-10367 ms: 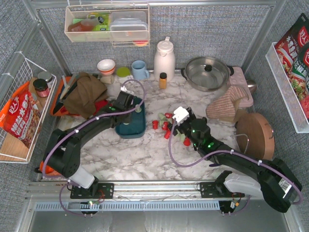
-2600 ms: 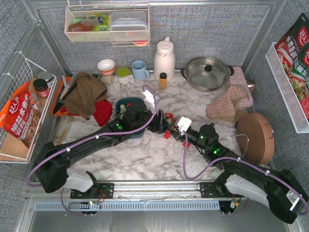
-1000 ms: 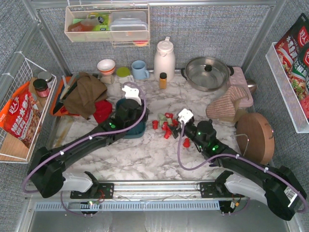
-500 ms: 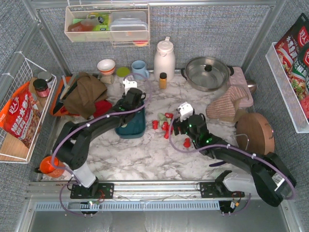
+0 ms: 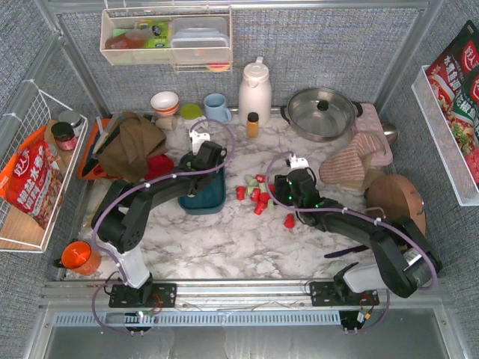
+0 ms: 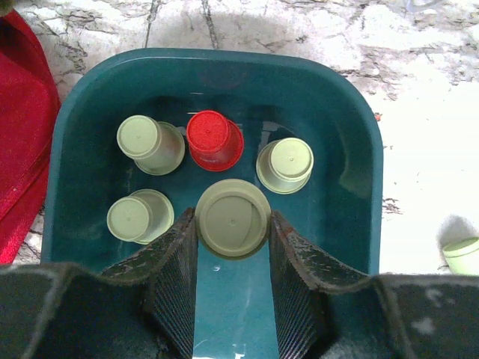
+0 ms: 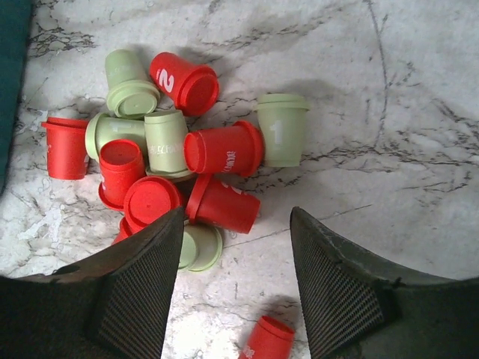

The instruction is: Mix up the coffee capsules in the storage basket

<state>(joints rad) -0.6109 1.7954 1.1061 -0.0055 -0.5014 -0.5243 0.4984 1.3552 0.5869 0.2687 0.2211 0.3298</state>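
- Gripping one pale green capsule (image 6: 232,213) between the left fingers (image 6: 176,277), closed on its two sides, one flat round end toward the wrist camera.
- Holding it with the left gripper (image 6: 232,224) over the far half of the storage basket (image 6: 352,134), itself on the marble table (image 5: 224,239), left of the centre, just beside a red cloth (image 6: 22,134).
- Judged as the step in hand: setting this capsule down inside.
- To do it well: go down close to the bare teal floor, open only a little, then rise straight up, so as not to push the four neighbours just beyond the fingertips.
- Inside already: three pale green capsules and only one red capsule (image 6: 215,138), standing near each other in the far half; for a real mix, better to bring red ones next.
- Partly open with nothing between them: the right fingers (image 7: 142,292), the right gripper (image 7: 236,213) hovering above the pile of capsules (image 7: 221,148) on the table, right of the basket.
- For the next pick, better to take a red one at the edge of the pile, not from the crowded middle.
- About the look: small tapered cups, bright red or pale mint, some with a white number; many lying on the side and touching, one stray red capsule (image 7: 266,338) apart on the near side.
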